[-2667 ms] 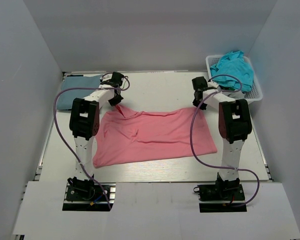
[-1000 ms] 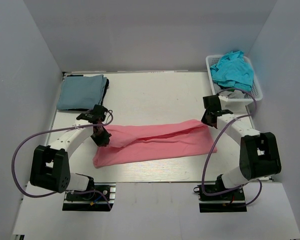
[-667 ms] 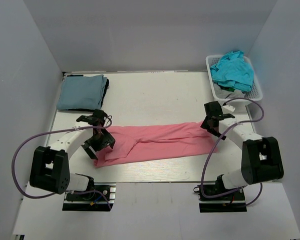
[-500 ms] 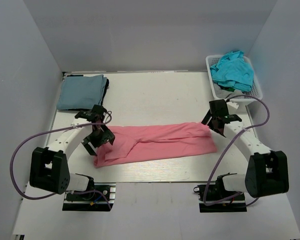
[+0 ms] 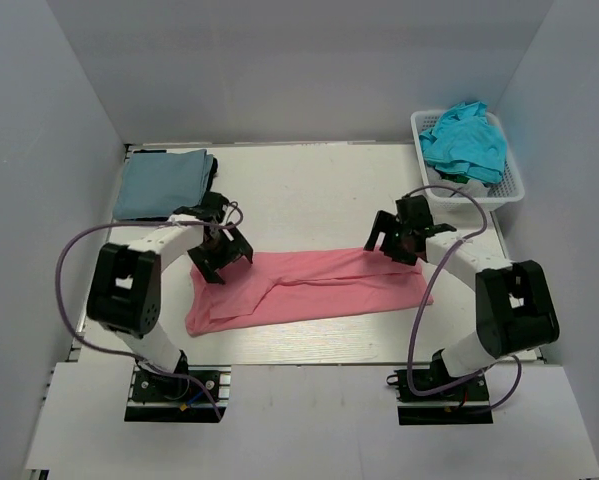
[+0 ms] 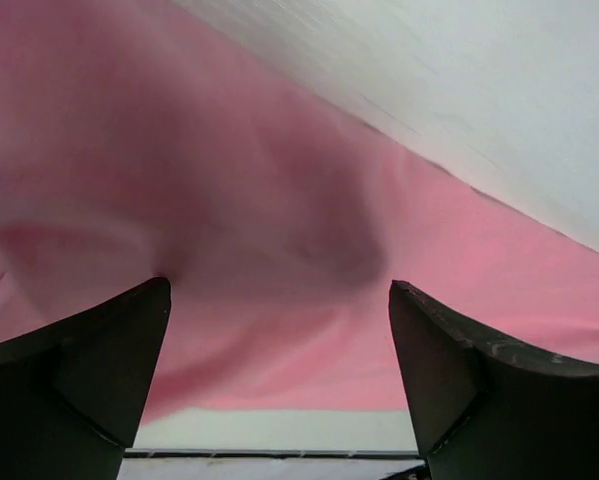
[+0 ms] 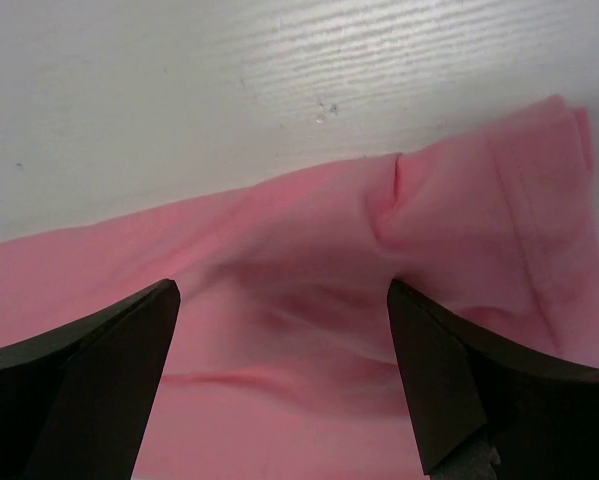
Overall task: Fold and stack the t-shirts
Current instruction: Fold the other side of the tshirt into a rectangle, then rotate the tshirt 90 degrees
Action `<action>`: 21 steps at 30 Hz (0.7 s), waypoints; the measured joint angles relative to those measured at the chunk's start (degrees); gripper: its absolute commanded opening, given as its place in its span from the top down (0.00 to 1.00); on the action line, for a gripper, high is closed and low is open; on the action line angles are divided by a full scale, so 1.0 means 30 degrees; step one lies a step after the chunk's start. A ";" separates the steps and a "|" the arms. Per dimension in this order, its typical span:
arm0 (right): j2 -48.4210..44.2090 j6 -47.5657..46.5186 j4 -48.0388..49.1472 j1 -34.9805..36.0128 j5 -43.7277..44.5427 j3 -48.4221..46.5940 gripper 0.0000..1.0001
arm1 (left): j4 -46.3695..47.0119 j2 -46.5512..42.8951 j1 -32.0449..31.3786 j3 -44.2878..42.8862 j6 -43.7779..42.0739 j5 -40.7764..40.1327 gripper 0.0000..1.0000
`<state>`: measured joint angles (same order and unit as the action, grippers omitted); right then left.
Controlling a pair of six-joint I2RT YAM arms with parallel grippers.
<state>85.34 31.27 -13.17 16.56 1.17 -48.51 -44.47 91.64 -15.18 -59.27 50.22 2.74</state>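
Observation:
A salmon-pink t-shirt (image 5: pixel 319 290) lies on the table folded lengthwise into a long band. My left gripper (image 5: pixel 222 260) hovers open over the band's far left end, nothing between its fingers (image 6: pixel 109 350); the pink t-shirt (image 6: pixel 279 210) fills the left wrist view. My right gripper (image 5: pixel 389 240) stands open over the band's far right end. Its wrist view shows the wrinkled pink t-shirt (image 7: pixel 309 250) below. A folded grey-blue t-shirt (image 5: pixel 162 184) rests at the back left on a dark one (image 5: pixel 212 170). A teal t-shirt (image 5: pixel 466 138) fills the basket.
The white lattice basket (image 5: pixel 515 186) stands at the back right corner, with some grey cloth (image 5: pixel 449 182) under the teal. White walls close the table on three sides. Bare tabletop (image 5: pixel 309 190) lies behind the pink band, and a strip (image 5: pixel 309 345) in front.
Both grippers opened and let go of the pink t-shirt, which now lies folded in a band. Both then moved toward the band's far edge and slightly inward.

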 measured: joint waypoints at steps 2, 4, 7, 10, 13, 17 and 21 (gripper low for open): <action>0.0459 0.0029 -0.0080 0.0015 0.0022 0.0102 0.10 | 0.0401 0.1683 -0.0036 -0.0087 -0.0058 0.0138 0.00; 0.0729 0.0087 -0.0430 0.0015 0.0255 0.0131 0.10 | -0.0328 0.3228 -0.0044 -0.1151 -0.0182 0.0379 0.00; 0.0801 0.0211 -0.0758 0.0058 0.0605 0.0743 0.10 | -0.1144 0.5034 -0.0073 -0.3359 -0.0393 0.0532 0.00; -0.0772 0.0284 -0.0168 0.0350 0.0058 0.2426 0.10 | -0.2113 0.7264 -0.0153 -0.6448 -0.0576 0.0517 0.00; -0.2579 0.0204 -0.0765 0.1290 -0.0852 0.3796 0.10 | -0.2805 1.0280 -0.0306 -1.1387 -0.0845 0.0372 0.00; -0.4277 -0.0692 -0.2951 0.3570 -0.3424 0.4612 0.10 | -0.1443 1.5497 -0.0430 -2.0087 -0.1443 0.1333 0.00; -0.4226 -0.1960 -0.5384 0.6572 -0.6339 0.4393 0.10 | 0.4765 1.9300 -0.0816 -2.4655 -0.0787 0.3592 0.00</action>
<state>72.66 25.39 -29.32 36.27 -17.85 -35.33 -30.17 149.53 -17.63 -133.23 47.86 13.52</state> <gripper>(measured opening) 0.904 0.997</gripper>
